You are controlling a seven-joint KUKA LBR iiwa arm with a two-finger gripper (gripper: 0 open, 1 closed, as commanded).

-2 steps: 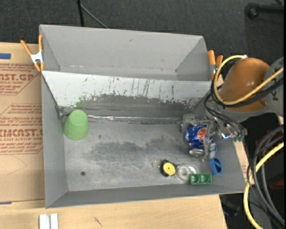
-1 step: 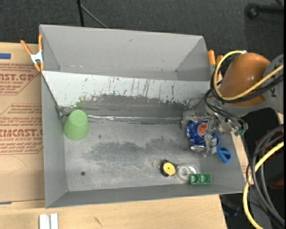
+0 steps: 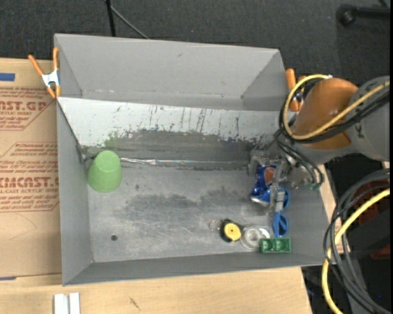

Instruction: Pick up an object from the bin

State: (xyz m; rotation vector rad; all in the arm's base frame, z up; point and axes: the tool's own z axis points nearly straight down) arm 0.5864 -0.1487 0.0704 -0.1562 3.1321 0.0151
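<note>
Tool [image 3: 273,187], its grip untellable, hangs over a blue thing [image 3: 260,193] lying lengthwise near-to-far.

Lab — robot arm [image 3: 327,113] (cabled), bin [image 3: 170,70].

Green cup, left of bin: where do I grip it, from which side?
Take the cup across its round body, likely from straight above, closing parallel to the left wall: it lies close by that wall, open floor to its right.

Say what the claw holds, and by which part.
Cannot tell. The claw is right at a blue thing on the bin's right side; any hold is hidden.
</note>
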